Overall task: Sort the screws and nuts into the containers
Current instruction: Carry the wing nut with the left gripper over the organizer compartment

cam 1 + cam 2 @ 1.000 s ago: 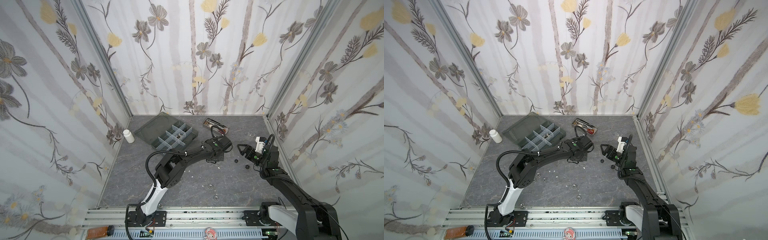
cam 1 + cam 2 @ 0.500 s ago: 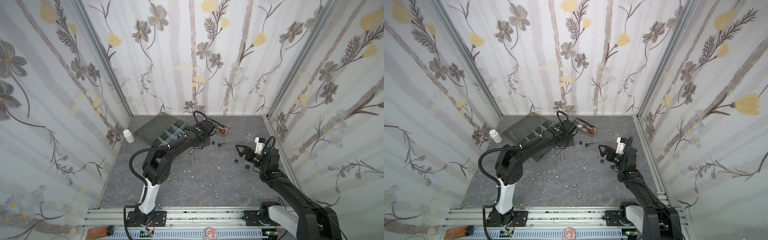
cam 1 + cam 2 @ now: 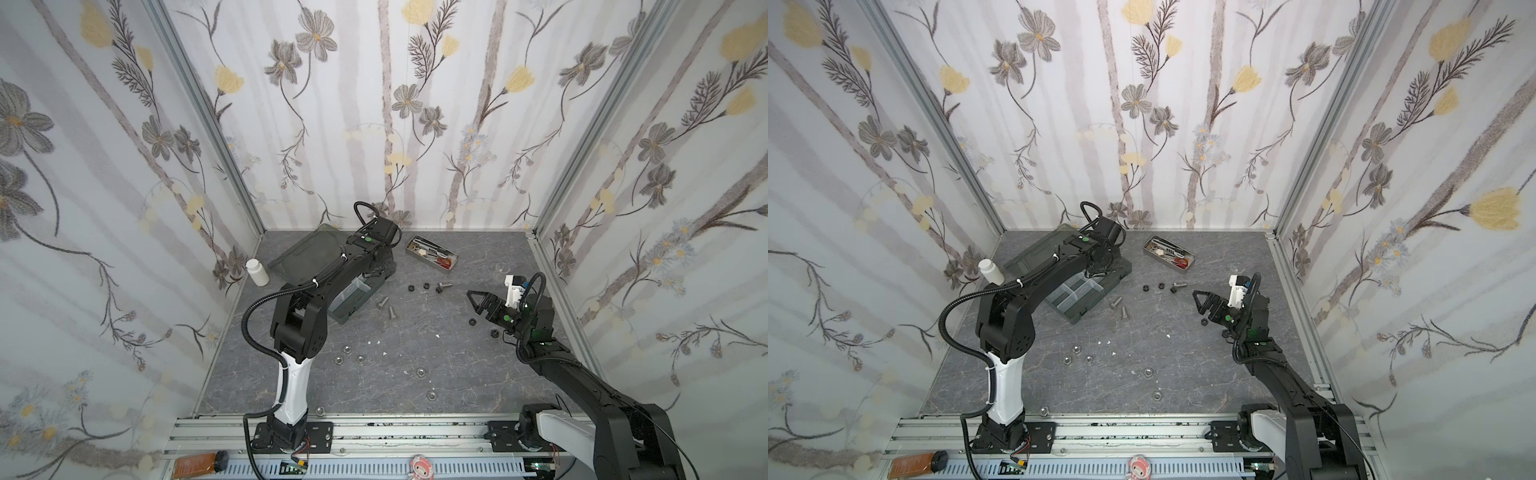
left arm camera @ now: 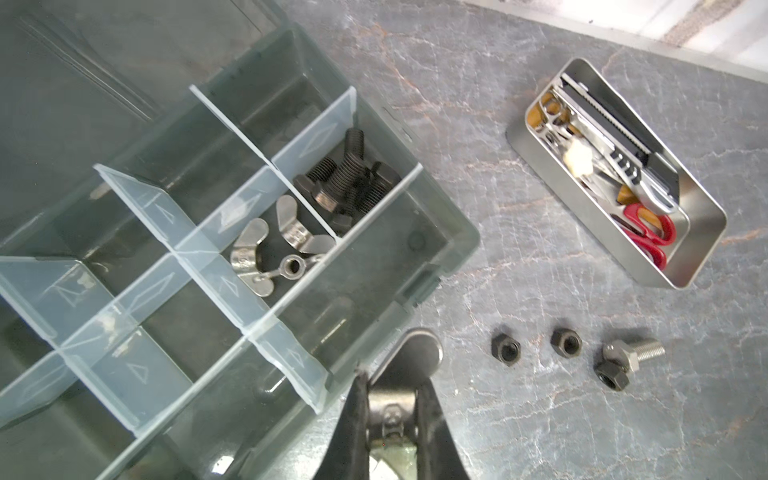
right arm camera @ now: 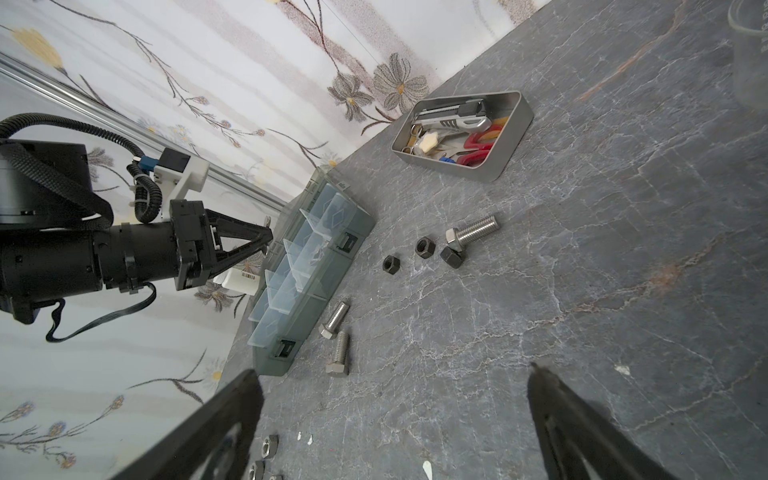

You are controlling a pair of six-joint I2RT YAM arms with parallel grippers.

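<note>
**Left arm brings a wing nut over the box**

The left gripper (image 4: 391, 380) is closed on a silver wing nut (image 4: 415, 353), and one wing stands out beyond the tips. It hangs above the outer edge of the grey box (image 4: 453, 224), whose lid lies open. Inside, one compartment holds more wing nuts (image 4: 278, 249), and the compartment beside it holds black screws (image 4: 345, 178).

I judge that the step in hand is the delivery, and that this piece belongs with the other wing nuts. The next move calls for bringing the tips across the whitish divider until they are over that compartment. Only then should the jaws open, and low enough that the piece does not jump into the neighbour.

The right gripper (image 5: 392, 372) stands wide apart and holds nothing. It hovers over the table near two black nuts (image 3: 472, 321).

Much is not yet sorted:
- three other black nuts (image 4: 505, 347) and a silver screw (image 4: 640, 351) lie together near the tin (image 4: 561, 176)
- two silver screws (image 5: 334, 318) lie just beside the box
- several silver nuts (image 3: 421, 372) are scattered nearer the rail

For a nut that lies flat, the right arm would need to come straight down with one jaw on each side
</note>
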